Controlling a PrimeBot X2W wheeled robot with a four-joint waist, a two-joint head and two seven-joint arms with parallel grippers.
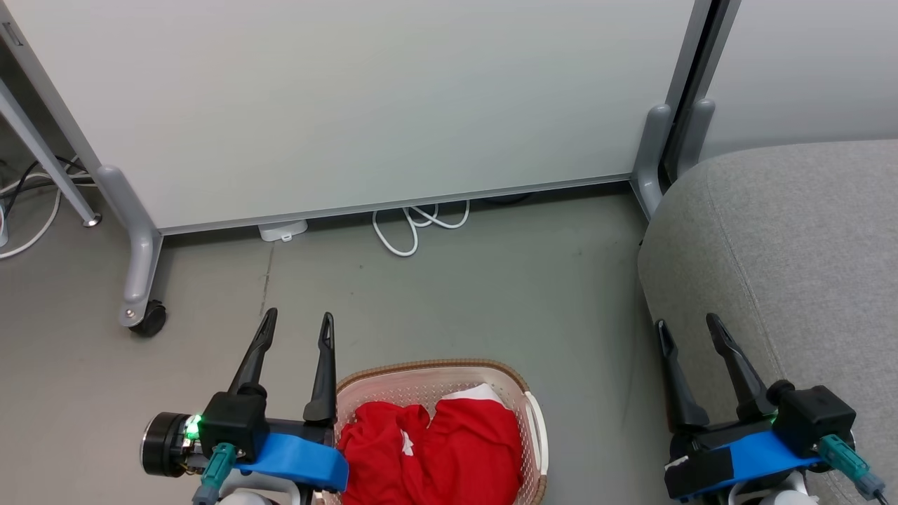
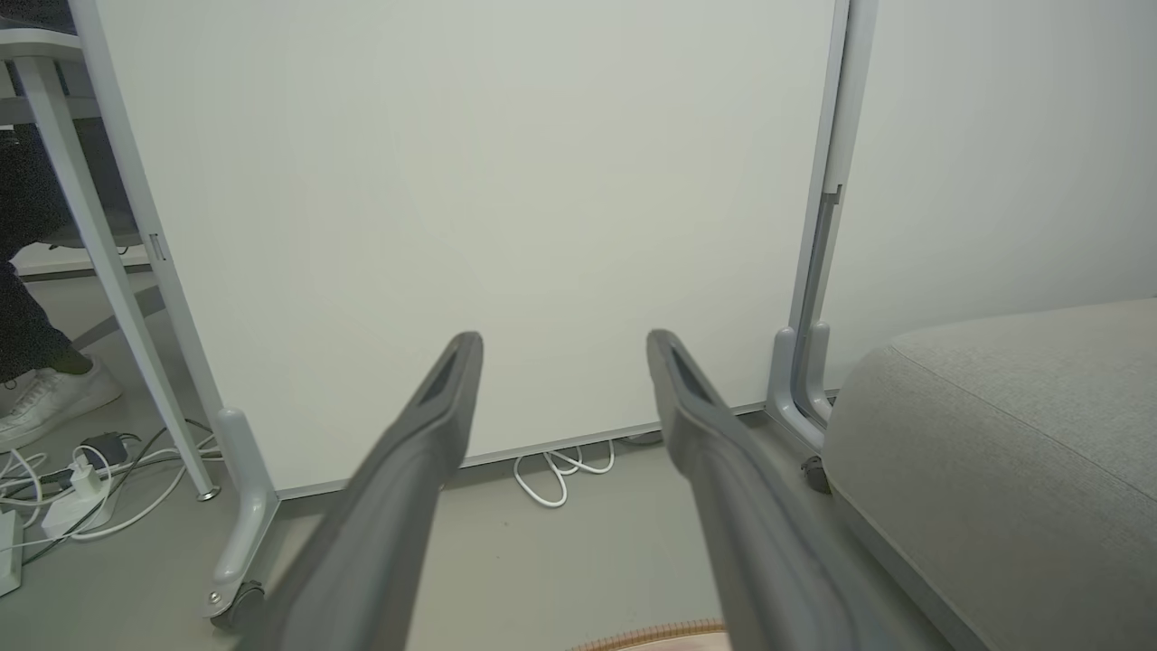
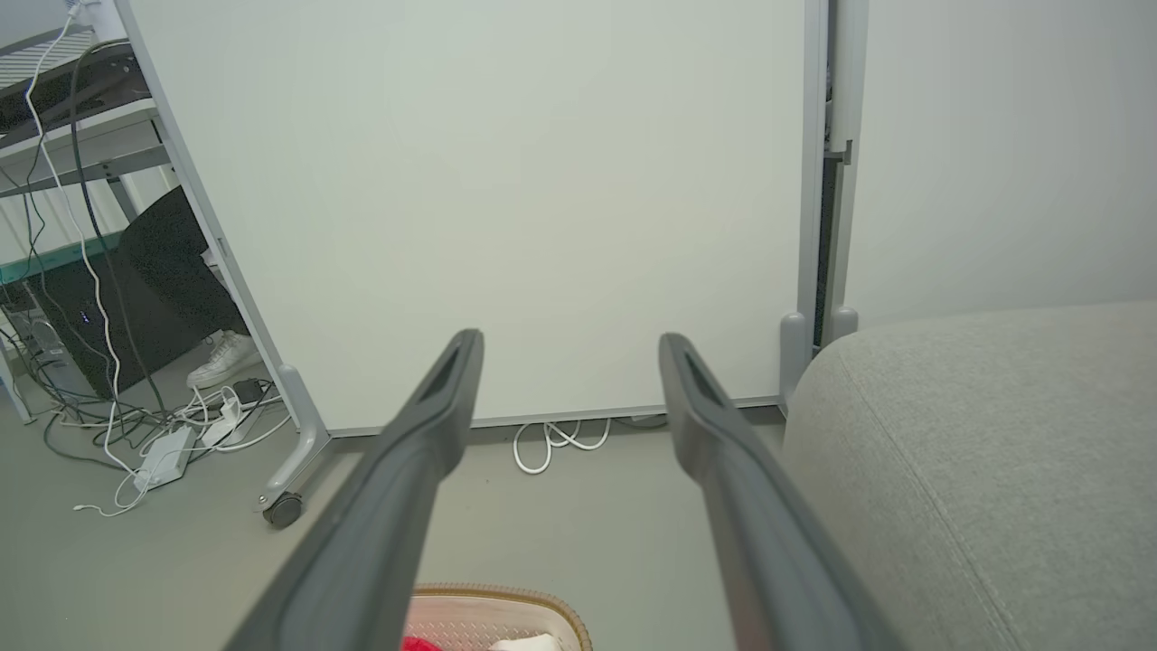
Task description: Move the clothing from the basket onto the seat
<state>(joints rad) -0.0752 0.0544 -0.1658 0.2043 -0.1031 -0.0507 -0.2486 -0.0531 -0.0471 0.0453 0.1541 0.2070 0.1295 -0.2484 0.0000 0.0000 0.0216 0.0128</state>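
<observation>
1. The left hand (image 1: 298,315) is spread, its two dark fingers apart with nothing between them. It hangs just beside the left rim of the basket (image 1: 428,365).
2. The right hand (image 1: 686,322) is spread and empty too. It sits at the near edge of the seat (image 1: 793,238), well apart from the basket.
3. The clothing (image 1: 435,442) lies bunched inside the basket, red with a white part toward the far side. The basket stands on the floor (image 1: 491,280) between the two hands.
4. As I judge it, no part of the task is done: no red fabric lies on the visible part of the seat, and neither hand touches cloth. What is left is to reach in, pinch a garment, lift it clear, carry it right onto the seat, and then repeat.
5. The head view gives part of the heap and both hands around it. The right wrist view catches the basket's far rim and slivers of red and white at its bottom edge. The left wrist view catches a strip of brown rim.
6. The wrist views add the seat's seam line, a person's white shoe (image 2: 50,398) and a tangle of cables (image 3: 154,434) beyond the partition (image 1: 351,105).
</observation>
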